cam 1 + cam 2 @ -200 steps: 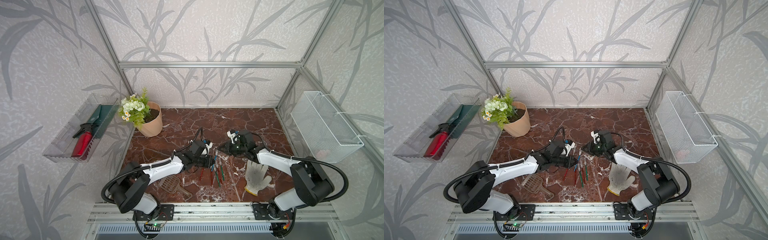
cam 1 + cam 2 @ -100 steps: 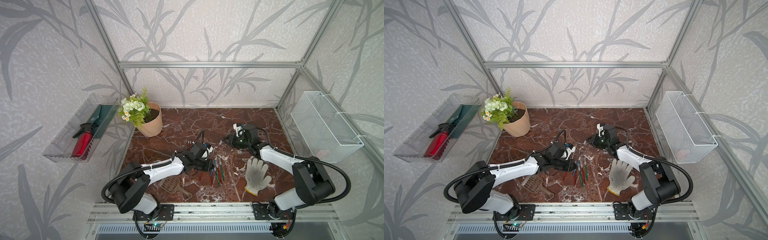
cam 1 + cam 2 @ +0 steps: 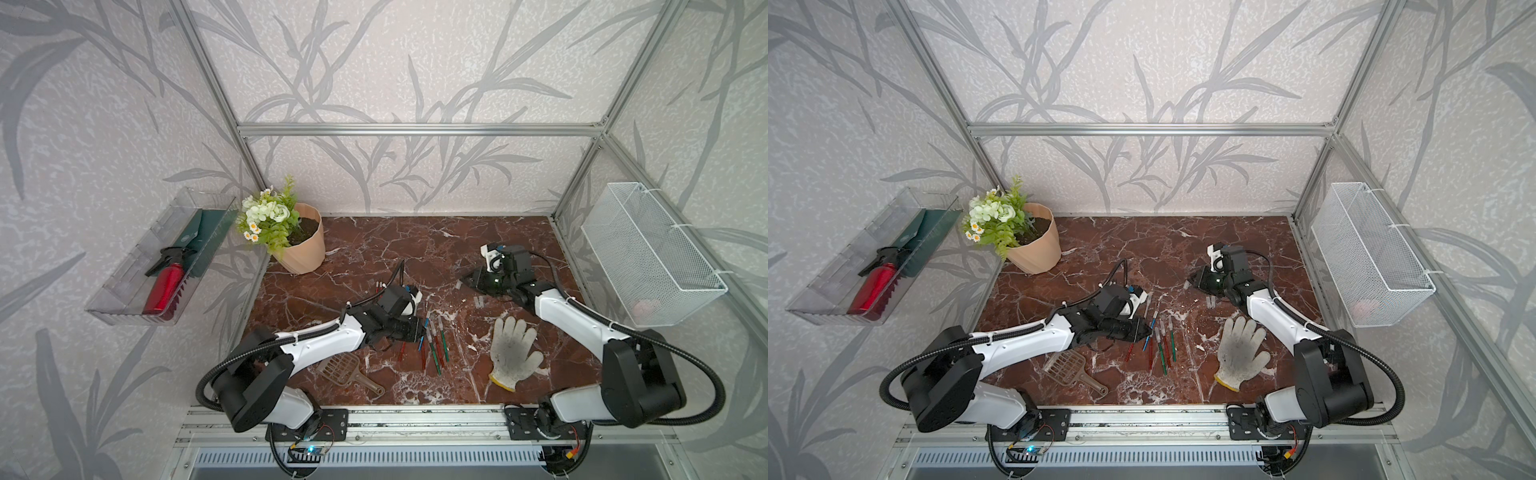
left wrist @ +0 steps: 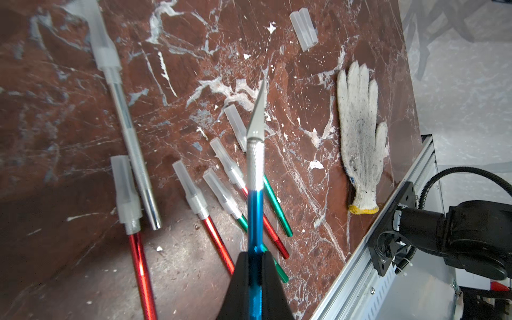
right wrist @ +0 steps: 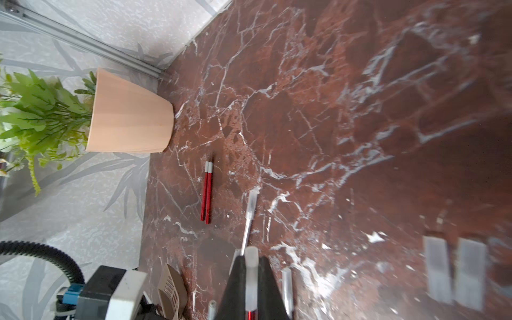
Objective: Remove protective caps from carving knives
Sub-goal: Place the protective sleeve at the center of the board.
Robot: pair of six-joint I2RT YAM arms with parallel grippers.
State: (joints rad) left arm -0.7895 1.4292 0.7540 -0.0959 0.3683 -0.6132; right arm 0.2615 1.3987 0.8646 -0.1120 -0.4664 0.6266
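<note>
Drawn back from the left gripper, the right gripper now pinches a short translucent grey-white plastic cap between its jaws. Left jaws clamp a thin blue-handled carving knife, bare blade jutting past the tips. Capped red and green knives lie beneath it; a white knit glove lies beyond, off to one side.

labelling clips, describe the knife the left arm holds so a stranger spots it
Find the white glove on the red marble table. Beside it, above the fanned knives, the left end effector grips the blue-handled knife: blade bare, neighbours capped.
</note>
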